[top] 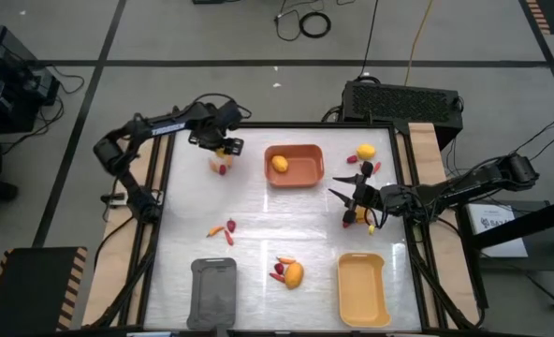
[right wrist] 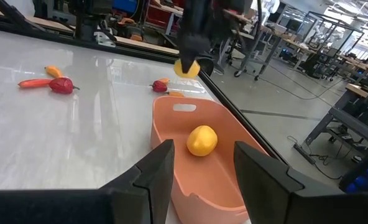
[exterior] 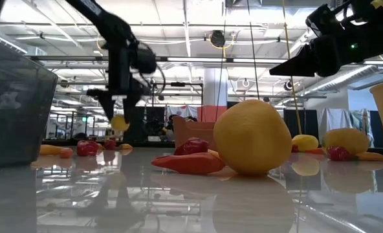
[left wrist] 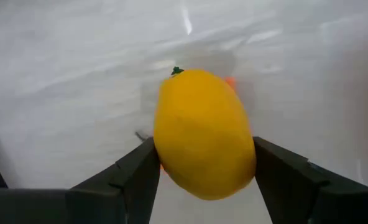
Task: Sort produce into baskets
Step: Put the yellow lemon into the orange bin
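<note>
My left gripper (top: 224, 144) hangs over the table's far left, shut on a yellow lemon (left wrist: 202, 134), which also shows in the low view (exterior: 119, 122). To its right stands the orange-brown basket (top: 305, 178) with one lemon (top: 279, 163) lying in it. My right gripper (top: 350, 193) waits open just right of that basket, nothing between its fingers (right wrist: 153, 174). The dark grey basket (top: 213, 292) and the pale yellow basket (top: 363, 290) stand at the near edge. My left gripper pinches the lemon by its two opposite sides (left wrist: 164, 158) between its two fingers (left wrist: 137, 171). The fingers come from above, pointing down. The lemon hangs clear of the table, its green stem tip (left wrist: 176, 71) showing at one end.
Loose produce lies on the table: a red berry and bits (top: 221, 168) below the left gripper, a carrot and berry (top: 223, 229) left of centre, a lemon with red pieces (top: 291, 272) near the front, a lemon (top: 365, 152) far right, and pieces (top: 359, 219) under the right gripper.
</note>
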You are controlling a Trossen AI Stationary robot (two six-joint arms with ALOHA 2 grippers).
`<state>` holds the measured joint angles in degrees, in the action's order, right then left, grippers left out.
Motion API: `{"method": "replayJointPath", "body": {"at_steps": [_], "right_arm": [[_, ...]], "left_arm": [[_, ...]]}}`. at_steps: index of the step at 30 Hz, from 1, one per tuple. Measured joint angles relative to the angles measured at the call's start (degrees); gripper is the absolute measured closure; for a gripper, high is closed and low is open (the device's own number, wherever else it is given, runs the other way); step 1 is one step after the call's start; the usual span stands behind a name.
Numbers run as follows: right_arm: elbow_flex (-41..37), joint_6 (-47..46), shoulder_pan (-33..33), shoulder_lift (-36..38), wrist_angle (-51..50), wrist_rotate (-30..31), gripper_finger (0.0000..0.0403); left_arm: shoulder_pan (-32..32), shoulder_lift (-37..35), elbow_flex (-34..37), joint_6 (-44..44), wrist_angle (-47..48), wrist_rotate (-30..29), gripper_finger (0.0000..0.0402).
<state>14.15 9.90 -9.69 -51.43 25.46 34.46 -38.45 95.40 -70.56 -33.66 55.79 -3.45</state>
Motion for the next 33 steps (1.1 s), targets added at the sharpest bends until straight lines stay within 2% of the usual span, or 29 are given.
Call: {"method": "replayJointPath", "body": {"at_steps": [2, 6, 14, 17, 24, 33], "right_arm": [[0.0, 0.0, 0.0, 0.0, 0.0, 0.0, 0.0245], [0.0, 0.0, 0.0, 0.0, 0.0, 0.0, 0.0245], [0.0, -0.7, 0.0, 0.0, 0.1, 0.0, 0.0245], [0.0, -1.6, 0.0, 0.0, 0.1, 0.0, 0.0245], [0.0, -1.7, 0.0, 0.0, 0.1, 0.0, 0.0245], [0.0, -1.7, 0.0, 0.0, 0.1, 0.0, 0.0245]], "left_arm": [[2.6, -2.4, 0.0, 1.3, -0.8, 0.8, 0.0164], [9.4, -5.6, 0.0, 3.2, -8.1, 1.9, 0.0164], [19.8, -3.1, -0.1, 7.5, -27.8, 2.4, 0.0164], [21.4, -0.9, 0.0, 8.8, -31.2, 3.9, 0.0164], [22.8, 2.6, 0.0, 13.4, -31.4, 4.0, 0.0164], [22.7, 2.9, 0.0, 15.1, -32.1, 1.1, 0.0146]]}}
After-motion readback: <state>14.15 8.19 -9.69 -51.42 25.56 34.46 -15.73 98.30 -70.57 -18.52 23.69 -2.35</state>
